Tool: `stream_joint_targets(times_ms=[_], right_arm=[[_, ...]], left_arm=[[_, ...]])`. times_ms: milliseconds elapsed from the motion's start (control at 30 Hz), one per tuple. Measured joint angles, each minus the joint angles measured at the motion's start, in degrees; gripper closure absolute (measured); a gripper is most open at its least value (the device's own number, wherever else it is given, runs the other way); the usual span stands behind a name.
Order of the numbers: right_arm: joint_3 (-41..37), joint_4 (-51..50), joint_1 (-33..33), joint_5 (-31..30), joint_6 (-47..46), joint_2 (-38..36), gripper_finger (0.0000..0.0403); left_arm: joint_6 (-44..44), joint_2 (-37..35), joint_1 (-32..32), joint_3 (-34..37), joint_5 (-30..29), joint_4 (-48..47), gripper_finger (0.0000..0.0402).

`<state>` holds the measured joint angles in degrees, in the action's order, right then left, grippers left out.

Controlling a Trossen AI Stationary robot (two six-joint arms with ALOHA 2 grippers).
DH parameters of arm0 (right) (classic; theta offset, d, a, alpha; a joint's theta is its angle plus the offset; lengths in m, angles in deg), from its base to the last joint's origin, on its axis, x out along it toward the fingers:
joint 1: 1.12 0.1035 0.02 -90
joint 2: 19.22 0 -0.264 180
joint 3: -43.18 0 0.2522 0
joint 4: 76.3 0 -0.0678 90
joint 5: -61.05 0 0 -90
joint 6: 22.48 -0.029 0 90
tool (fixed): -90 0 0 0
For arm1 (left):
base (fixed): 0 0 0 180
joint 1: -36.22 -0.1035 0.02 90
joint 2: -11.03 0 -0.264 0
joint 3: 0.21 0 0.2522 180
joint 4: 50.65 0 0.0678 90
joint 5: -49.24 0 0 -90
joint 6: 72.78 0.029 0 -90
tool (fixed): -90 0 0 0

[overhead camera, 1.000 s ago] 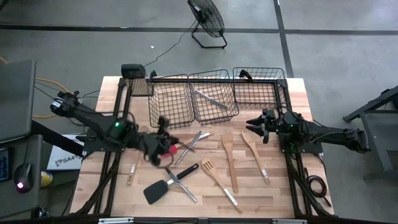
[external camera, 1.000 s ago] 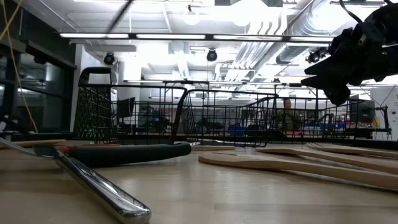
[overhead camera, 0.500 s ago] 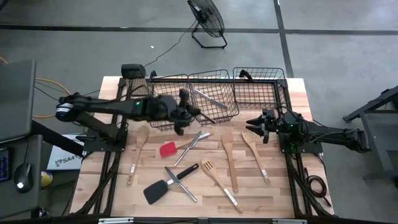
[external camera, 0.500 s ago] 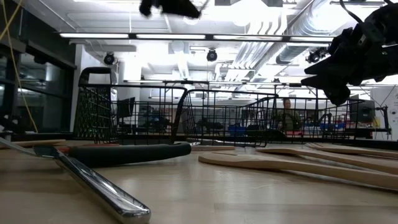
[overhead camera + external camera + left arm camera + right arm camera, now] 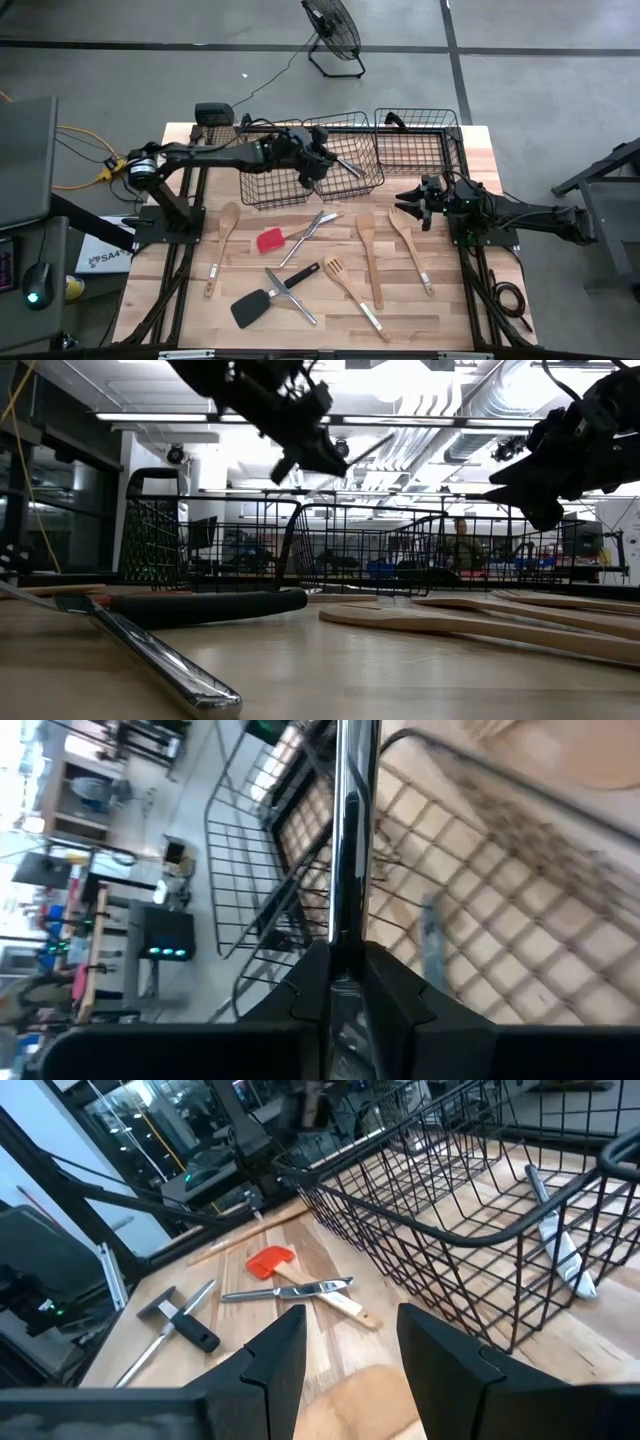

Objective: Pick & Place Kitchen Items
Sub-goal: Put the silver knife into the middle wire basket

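Note:
My left gripper (image 5: 322, 158) is over the middle black wire basket (image 5: 372, 180), shut on a slim silver metal utensil (image 5: 346, 840). The utensil also shows in the low view (image 5: 372, 448). Another silver utensil (image 5: 350, 166) lies on that basket's floor. My right gripper (image 5: 410, 200) is open and empty, hovering just above the head of a pale wooden spoon (image 5: 410, 240). On the table lie a red-headed spatula (image 5: 270, 240), silver cutlery (image 5: 312, 225), a black turner (image 5: 255, 305), a wooden slotted turner (image 5: 335, 268) and more wooden spoons (image 5: 365, 235). My left gripper pinches the silver utensil's handle (image 5: 345, 935) between its two fingers. The utensil runs along the fingers and sticks out past their tips. The arm reaches in from the table's left. The utensil is lifted clear above the basket, its free end tilted upward in the low view.
Three wire baskets stand in a row along the far edge: left (image 5: 272, 160), middle, and right (image 5: 415, 140). A wooden spoon (image 5: 225, 235) lies at the left, and a silver utensil (image 5: 295, 295) lies crossed with the black turner near the front. A floor fan (image 5: 332, 30) stands beyond the table.
My left gripper has moved from beside the red-headed spatula. It has gone toward the table's far edge and to the right, and it now hangs above the middle basket with the silver utensil.

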<state>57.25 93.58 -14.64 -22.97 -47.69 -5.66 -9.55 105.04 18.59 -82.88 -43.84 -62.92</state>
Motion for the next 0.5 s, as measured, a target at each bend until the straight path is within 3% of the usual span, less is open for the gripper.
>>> stream_joint_targets(times_ms=[200,367,500], right_arm=[[0.0,0.0,0.0,0.0,0.0,0.3,0.0252],[0.0,0.0,0.0,0.0,0.0,0.3,0.0252],[0.0,0.0,0.0,0.0,0.0,0.3,0.0252]], left_arm=[[-1.7,4.4,-3.0,-6.2,2.7,-3.6,0.0369],[-2.1,7.9,-4.6,-15.0,3.0,-14.8,0.0369],[-2.0,11.5,-6.3,-23.4,6.8,-25.7,0.0369]])
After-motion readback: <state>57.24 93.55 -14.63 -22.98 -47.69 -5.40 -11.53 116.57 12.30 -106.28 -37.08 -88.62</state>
